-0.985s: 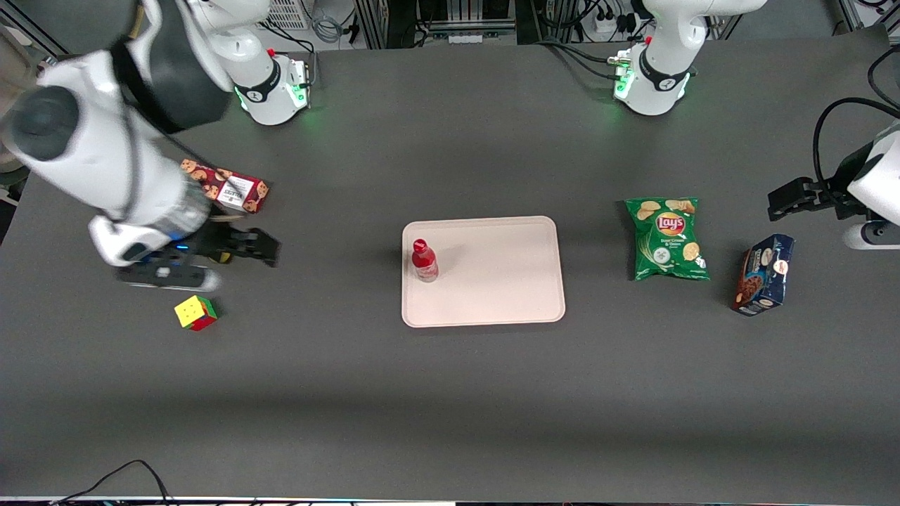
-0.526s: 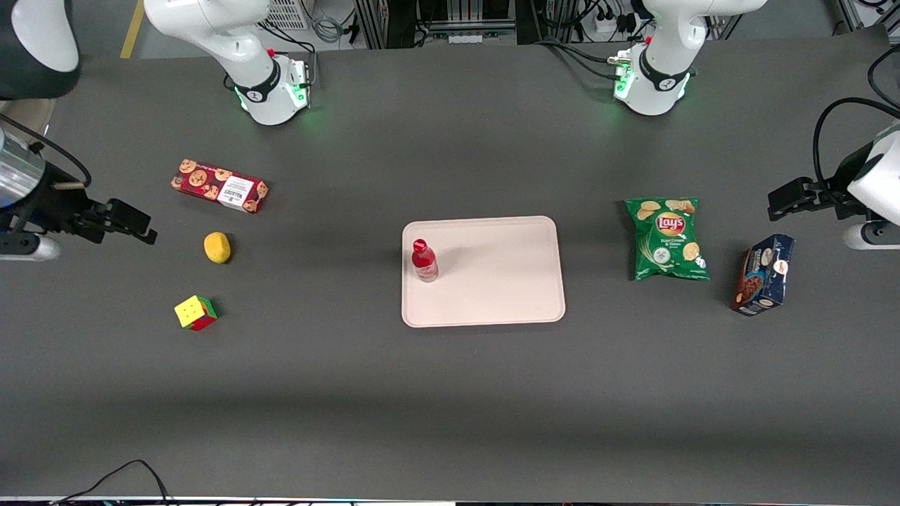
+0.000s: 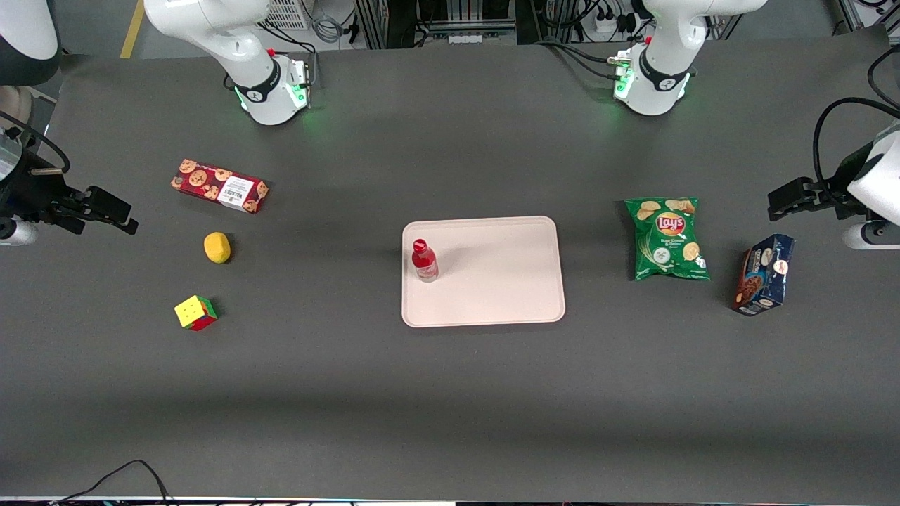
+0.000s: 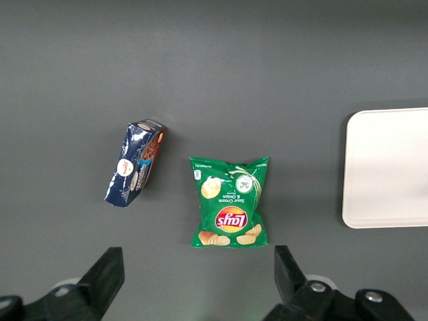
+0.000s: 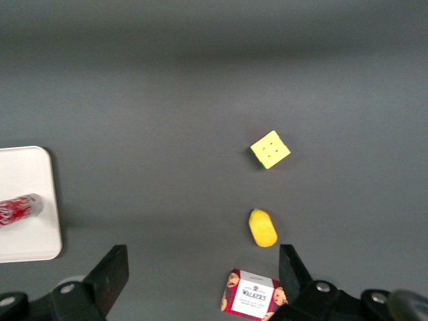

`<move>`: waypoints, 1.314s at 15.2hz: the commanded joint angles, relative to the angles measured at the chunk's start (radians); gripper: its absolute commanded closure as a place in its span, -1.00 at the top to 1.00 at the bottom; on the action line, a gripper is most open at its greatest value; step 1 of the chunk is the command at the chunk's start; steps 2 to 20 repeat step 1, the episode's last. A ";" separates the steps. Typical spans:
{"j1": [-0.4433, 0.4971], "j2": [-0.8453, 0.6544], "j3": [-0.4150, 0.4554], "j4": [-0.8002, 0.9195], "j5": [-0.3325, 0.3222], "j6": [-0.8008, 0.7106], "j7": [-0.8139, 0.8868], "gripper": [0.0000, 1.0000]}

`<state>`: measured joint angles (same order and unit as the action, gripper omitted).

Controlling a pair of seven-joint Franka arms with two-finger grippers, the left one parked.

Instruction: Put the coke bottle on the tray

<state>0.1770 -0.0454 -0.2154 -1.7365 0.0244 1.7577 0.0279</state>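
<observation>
The coke bottle (image 3: 425,261), small and red with a red cap, stands upright on the pale pinkish-beige tray (image 3: 499,281), near the tray's edge toward the working arm's end. In the right wrist view the bottle (image 5: 19,208) shows by the middle of the tray's right edge. My gripper (image 3: 112,211) is open and empty, raised at the working arm's end of the table, far from the tray. In the right wrist view its two dark fingers (image 5: 114,271) stand wide apart with the red cookie box partly between them.
A red cookie box (image 3: 220,185), a yellow lemon-like fruit (image 3: 217,247) and a colour cube (image 3: 195,313) lie between my gripper and the tray. A green Lay's chip bag (image 3: 666,237) and a dark blue box (image 3: 763,274) lie toward the parked arm's end.
My arm has swung away from above the fruit and cookie box toward the table's end and risen, uncovering the fruit. The bottle and tray have not moved.
</observation>
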 commanded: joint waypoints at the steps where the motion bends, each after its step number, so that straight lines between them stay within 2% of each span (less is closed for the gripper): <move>1: 0.016 -0.002 -0.009 0.008 -0.038 0.005 -0.019 1.00; 20: 0.016 -0.002 -0.009 0.008 -0.038 0.005 -0.019 1.00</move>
